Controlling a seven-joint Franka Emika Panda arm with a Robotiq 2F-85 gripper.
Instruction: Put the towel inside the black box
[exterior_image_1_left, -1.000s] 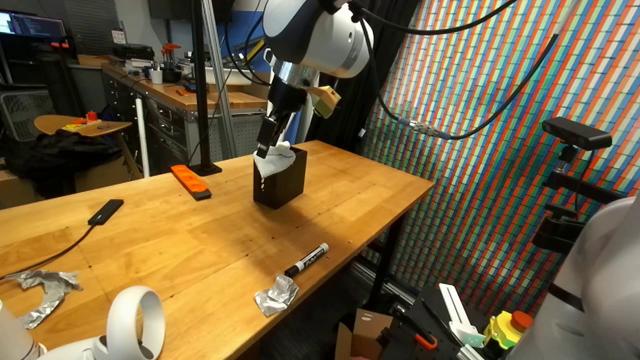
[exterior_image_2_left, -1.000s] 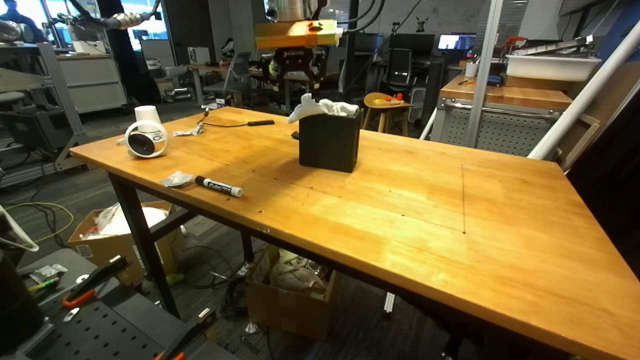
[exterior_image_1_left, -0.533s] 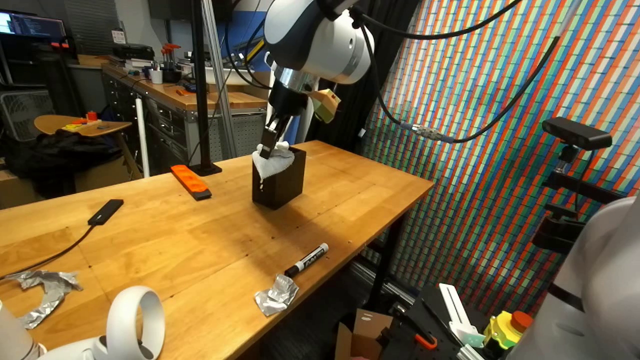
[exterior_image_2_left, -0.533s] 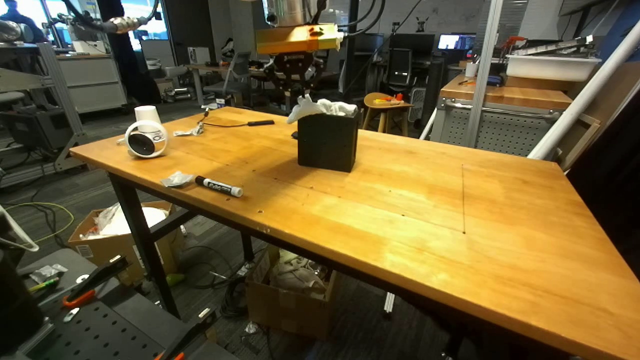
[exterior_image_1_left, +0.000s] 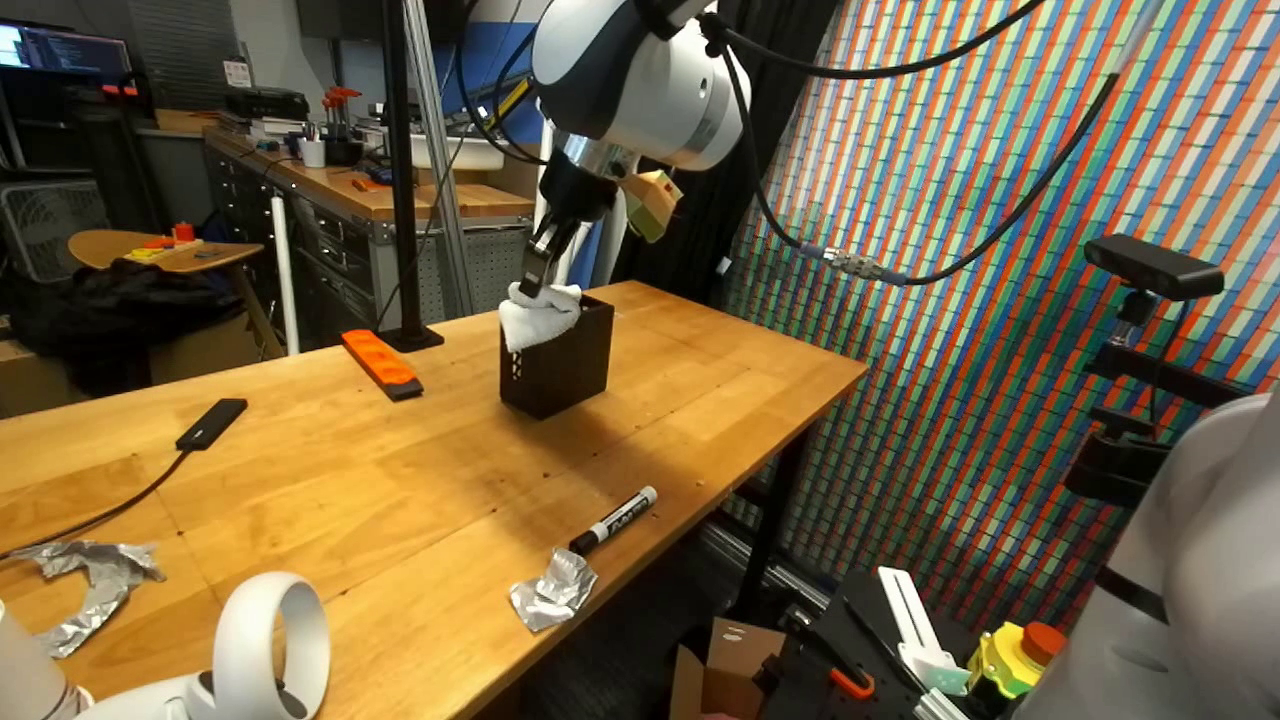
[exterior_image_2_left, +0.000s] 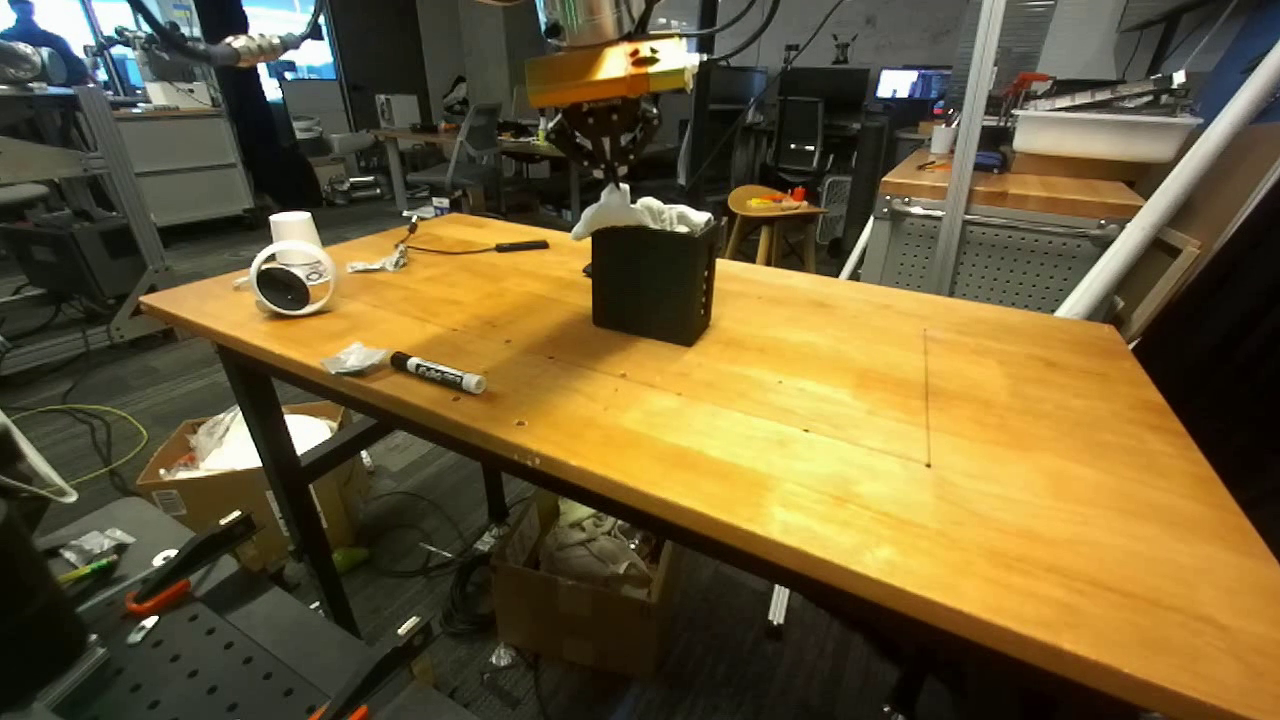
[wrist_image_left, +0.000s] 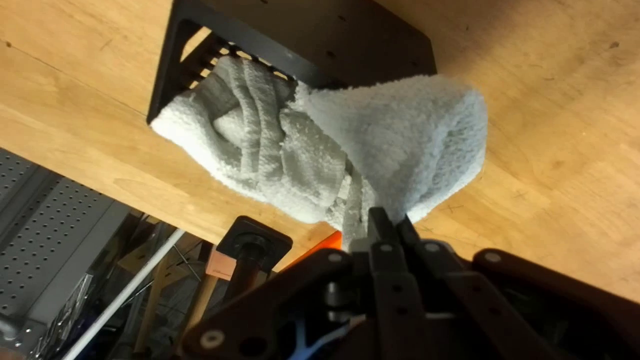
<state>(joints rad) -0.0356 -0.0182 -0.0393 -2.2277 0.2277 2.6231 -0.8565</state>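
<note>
Two black jaws had just come together, and they gripped a raised fold of the white towel (wrist_image_left: 320, 155) at its overhanging end. A second earlier they had stood apart above the cloth. That change mattered: the stray end was now held, so the step looked like tucking in the overhang rather than bringing the towel to its place.

Most of the cloth already lay bunched in the mouth of the black box (exterior_image_2_left: 650, 285), rising above its rim, while the gripped flap sagged outside. In the wrist view part of the opening, at the end away from the jaws, was uncovered, which seemed to leave some room for the loose end. How deep the towel reached could not be told.

The box stood on the wooden table (exterior_image_2_left: 850, 400), turned slightly from how it had faced a second before. The pull on the cloth had probably swung it; a harder tug seemed likely to drag the box or draw out the bunched part, so a gentle lift and lowering inward seemed called for.

Farther off lay an orange and black object (exterior_image_1_left: 380, 362) and a marker (exterior_image_1_left: 614, 519), both apart from the box.
</note>
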